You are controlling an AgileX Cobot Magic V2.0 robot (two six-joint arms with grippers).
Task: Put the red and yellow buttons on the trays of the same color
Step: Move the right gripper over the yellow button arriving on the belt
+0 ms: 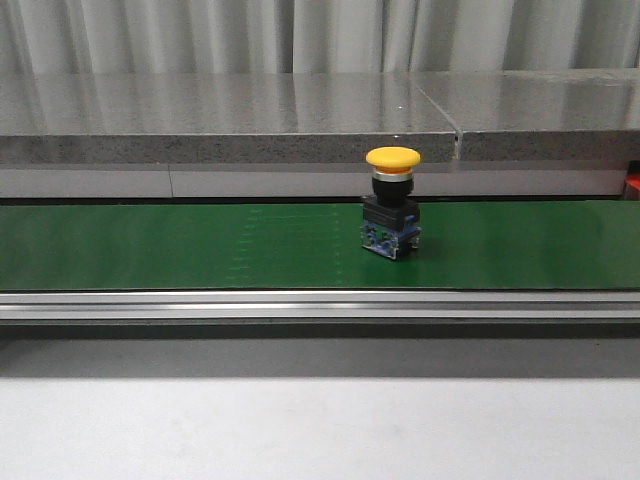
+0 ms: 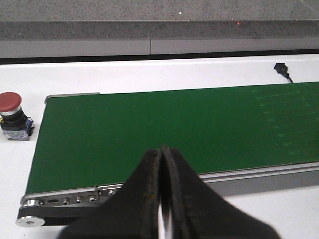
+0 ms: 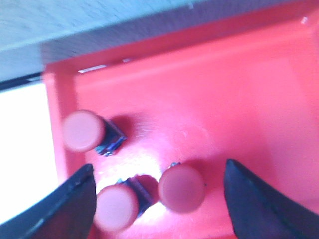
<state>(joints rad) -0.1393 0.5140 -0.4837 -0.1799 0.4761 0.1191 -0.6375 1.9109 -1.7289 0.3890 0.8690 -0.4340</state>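
So far three red buttons (image 3: 181,188) lie in the red tray (image 3: 239,99) under my wide-open right gripper (image 3: 159,199), while a yellow button (image 1: 392,215) on the green belt (image 1: 180,245) and another red button (image 2: 12,117) beside the belt await my closed, empty left gripper (image 2: 162,199).

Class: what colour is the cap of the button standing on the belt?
Yellow cap, clearest in the front view.

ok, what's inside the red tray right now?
Three red buttons sit in the red tray, clustered near one corner. The open right gripper hovers above them; its fingers hide part of the floor.
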